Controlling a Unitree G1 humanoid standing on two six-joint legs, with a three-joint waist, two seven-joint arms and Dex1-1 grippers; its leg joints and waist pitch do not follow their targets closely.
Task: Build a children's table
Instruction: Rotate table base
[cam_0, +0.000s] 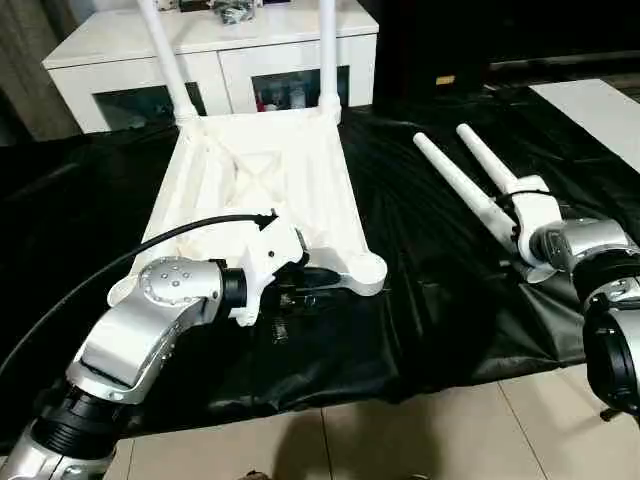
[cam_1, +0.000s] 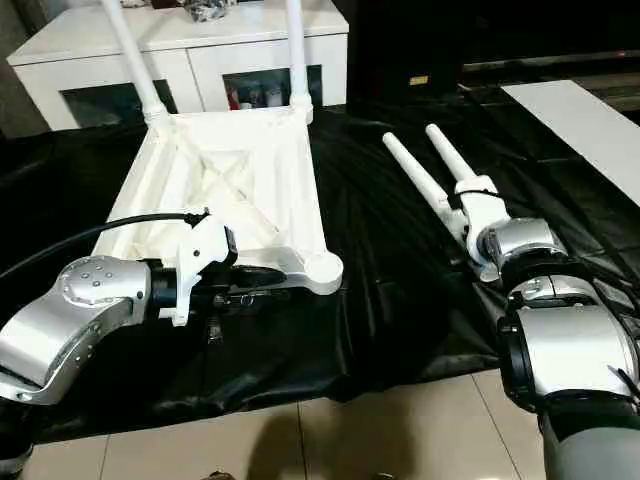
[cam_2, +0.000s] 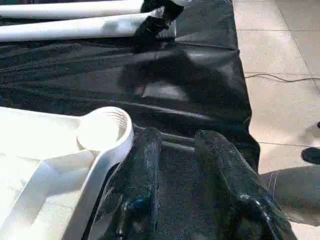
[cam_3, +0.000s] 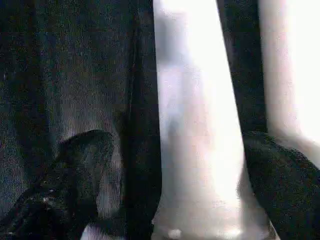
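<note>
Your white cabinet (cam_0: 215, 60) stands at 12 o'clock, beyond the black sheet (cam_0: 430, 270) spread over a work table. Tabletop (cam_0: 265, 190) lies ribs-up, two legs (cam_0: 165, 55) socketed. Left gripper (cam_2: 175, 145), fingers parted and empty, beside near socket (cam_2: 102, 130). Right gripper (cam_3: 175, 165), spread wide, straddles a loose leg (cam_3: 195, 115) at 2 o'clock.

Both head cameras look forward and down from above the forearms, sharing the upturned tabletop (cam_0: 265, 190) at 12 o'clock. The left wrist camera sits low beside its corner socket (cam_2: 102, 129); the right wrist camera looks closely along a loose leg (cam_3: 197, 125).
</note>
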